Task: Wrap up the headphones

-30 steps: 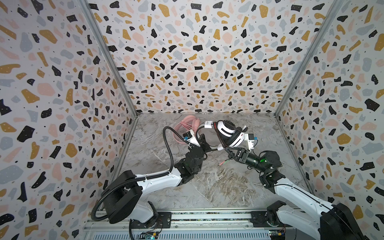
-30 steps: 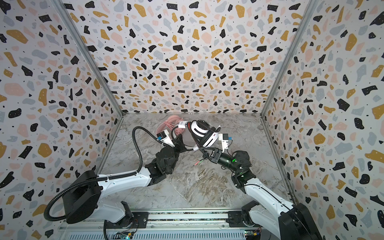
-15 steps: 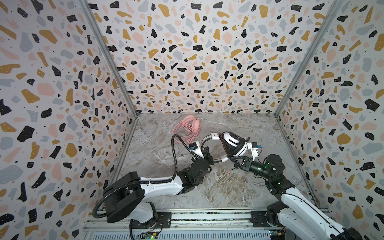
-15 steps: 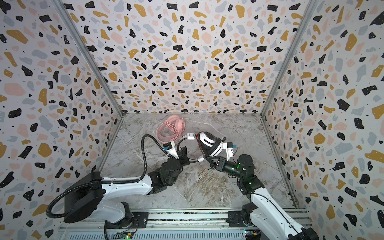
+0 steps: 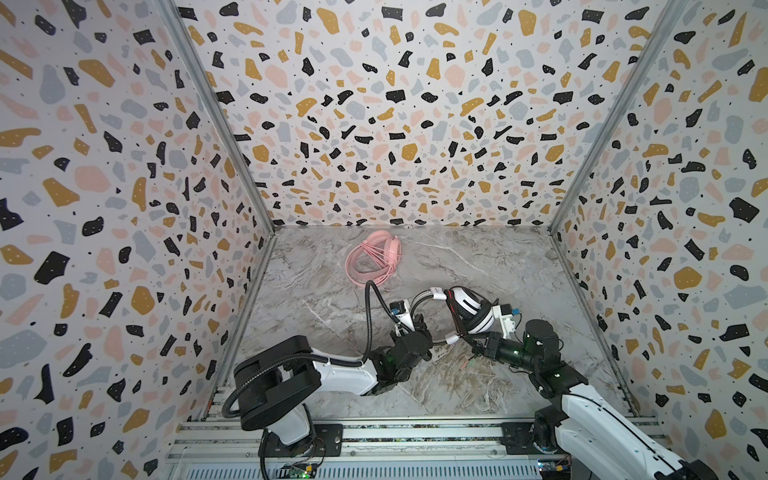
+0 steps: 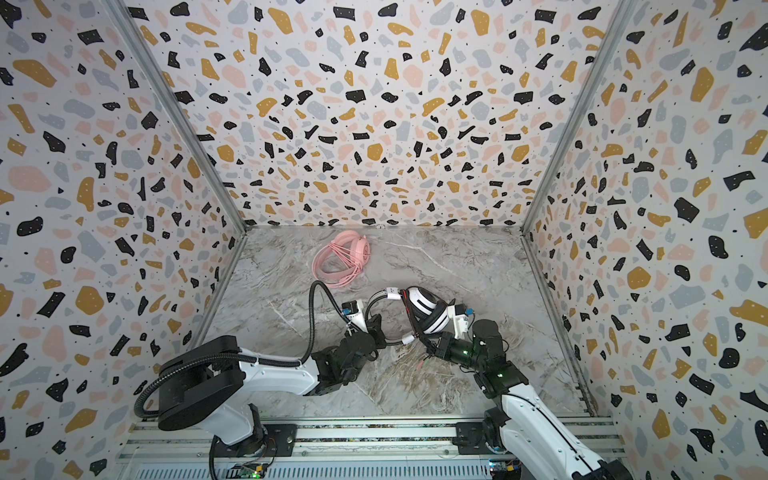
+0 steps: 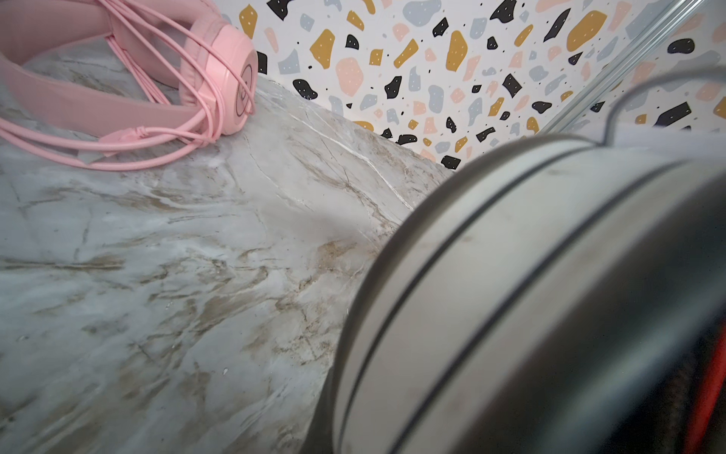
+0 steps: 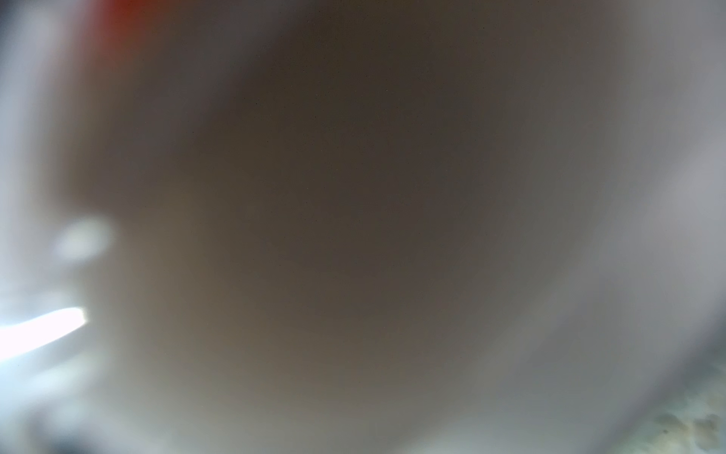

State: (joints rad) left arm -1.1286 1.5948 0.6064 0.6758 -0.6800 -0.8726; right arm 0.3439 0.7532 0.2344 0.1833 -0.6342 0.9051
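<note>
Two headsets are being shown on the marble-patterned table [image 5: 498, 266]. The pink headset [image 5: 374, 259] is lying at the far side, left of centre, with its thin pink cable [image 7: 202, 118] looped around it, so that one is being judged finished. The white-and-black headset [image 5: 467, 309] is being handled between the two arms near the middle, towards the near edge. The winding of its dark cable [image 5: 455, 318] across the ear cups is being judged the step in hand. The left end effector [image 5: 409, 330] is being held with its jaws together at the left end of the headband loop; whether anything thin is being pinched there cannot be told. The right end effector [image 5: 478, 349] is being positioned just beneath the cups, and its jaws are being partly hidden by the headset, so their state cannot be told. The next move is being judged to call for a steady hold on the band while the loose cable end is being drawn round and tucked in. The table is being enclosed on three sides by terrazzo-patterned walls [image 5: 374, 124], with a metal rail [image 5: 374, 436] along the near edge.
</note>
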